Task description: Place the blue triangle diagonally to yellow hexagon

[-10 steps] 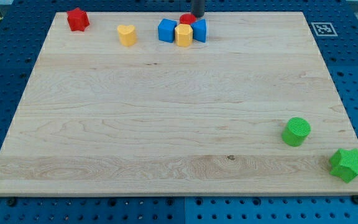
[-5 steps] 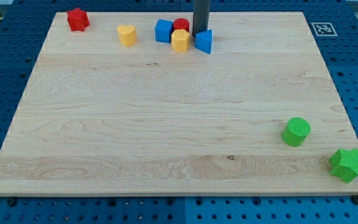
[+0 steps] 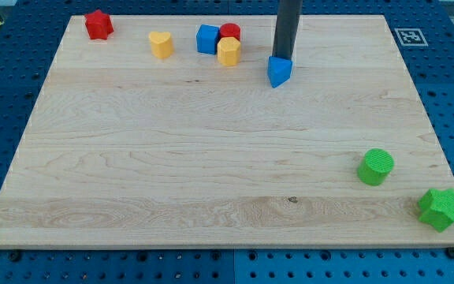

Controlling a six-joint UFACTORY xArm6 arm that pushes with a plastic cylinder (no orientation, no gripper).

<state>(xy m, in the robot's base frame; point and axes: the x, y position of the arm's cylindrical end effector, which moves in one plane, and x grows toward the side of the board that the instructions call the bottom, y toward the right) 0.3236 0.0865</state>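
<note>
1. The step in hand, as I judge it, is setting the blue triangle point(image 3: 280, 71) at a slant from the yellow hexagon point(image 3: 228, 51). It already sits lower and to the right of the hexagon, apart from it, in the upper middle of the frame.
2. To do it well, I would push only in short strokes from behind the triangle's flat upper side, so it slides without spinning, and stop once it lies on a clean diagonal line from the hexagon.
3. Keep clear of the blue cube point(image 3: 207, 38) and the red cylinder point(image 3: 230, 32), which crowd the hexagon at its upper left; a knock there would shift the reference.
4. My tip point(image 3: 282, 57) stands touching the triangle's upper edge, just above it in the frame, well right of the hexagon.
5. There is no pincer on this arm, only the rod, so nothing parts or closes.
6. Elsewhere on the tabletop point(image 3: 172, 158): a red star point(image 3: 98, 24) and yellow heart point(image 3: 161, 44) upper left, a green cylinder point(image 3: 376, 166) and green star point(image 3: 440, 208) lower right.
</note>
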